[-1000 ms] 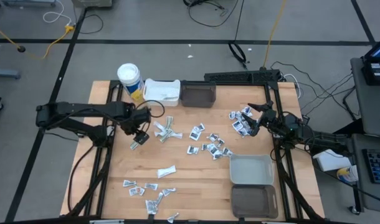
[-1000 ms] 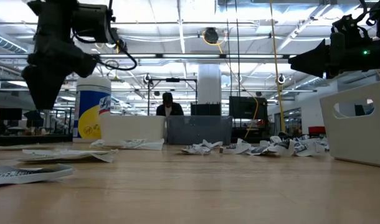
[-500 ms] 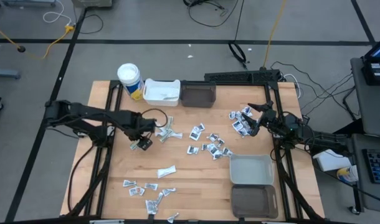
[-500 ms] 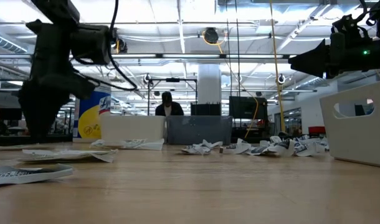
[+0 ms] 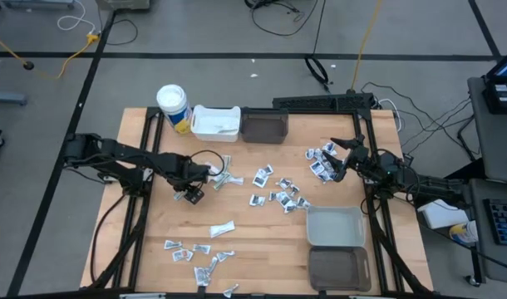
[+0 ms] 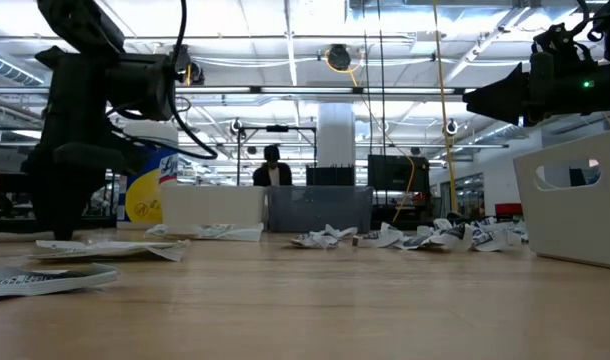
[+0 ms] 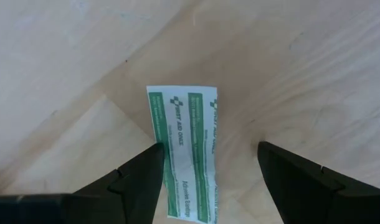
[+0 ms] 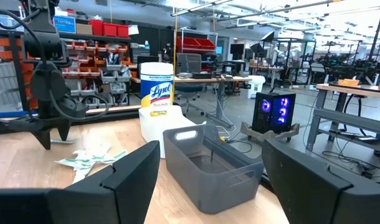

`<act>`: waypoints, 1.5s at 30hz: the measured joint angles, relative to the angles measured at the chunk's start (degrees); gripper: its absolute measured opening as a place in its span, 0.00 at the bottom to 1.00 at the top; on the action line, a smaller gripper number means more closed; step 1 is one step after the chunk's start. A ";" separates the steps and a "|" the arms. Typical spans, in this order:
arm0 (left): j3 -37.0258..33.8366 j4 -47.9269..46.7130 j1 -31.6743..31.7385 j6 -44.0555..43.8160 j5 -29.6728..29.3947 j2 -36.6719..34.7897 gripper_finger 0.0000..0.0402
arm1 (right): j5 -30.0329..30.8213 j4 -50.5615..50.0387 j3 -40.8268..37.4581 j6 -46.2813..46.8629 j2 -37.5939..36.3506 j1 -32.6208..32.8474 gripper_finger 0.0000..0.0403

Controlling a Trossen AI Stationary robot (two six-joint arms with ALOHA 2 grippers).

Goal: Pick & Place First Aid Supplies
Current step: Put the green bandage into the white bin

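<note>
Left claw (image 5: pixel 189 197) sits low over the left-centre of the wooden table (image 5: pixel 262 232), fingers spread apart and holding nothing. In the left wrist view a white sachet with green print (image 7: pixel 185 152) lies flat on the wood between the two fingers (image 7: pixel 140 180), nearer to one of them; whether that finger touches its edge cannot be told. The other finger stands clear of it.

Remaining first aid supplies lie loose on the table: a small cluster (image 5: pixel 220 174) just beside the left claw, a scatter of square packets (image 5: pixel 278 195) at mid-table, a pile (image 5: pixel 320 162) beside the right claw, one elongated sachet (image 5: pixel 222 228) alone further toward the near edge, and a group (image 5: pixel 199 257) near the front left.

Right claw (image 5: pixel 338 162) hangs above the table's right side, next to that pile, fingers wide apart and empty.

A white bin (image 5: pixel 216 122) and a dark bin (image 5: pixel 264 124) stand at the far edge; a grey bin (image 5: pixel 335 226) and another dark bin (image 5: pixel 338 267) at the near right.
</note>
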 joint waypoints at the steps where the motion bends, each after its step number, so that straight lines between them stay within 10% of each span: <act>1: 0.00 0.00 0.00 0.00 0.04 0.01 0.65 | -0.01 0.00 -0.01 -0.02 0.00 0.01 0.69; 22: 0.64 -0.52 0.07 2.39 2.33 0.19 0.17 | -0.02 -0.01 -0.01 -0.02 -0.02 0.01 0.69; 45: 13.88 -17.36 3.53 6.53 1.89 -3.16 0.08 | -0.01 -0.02 0.00 0.00 -0.01 0.01 0.69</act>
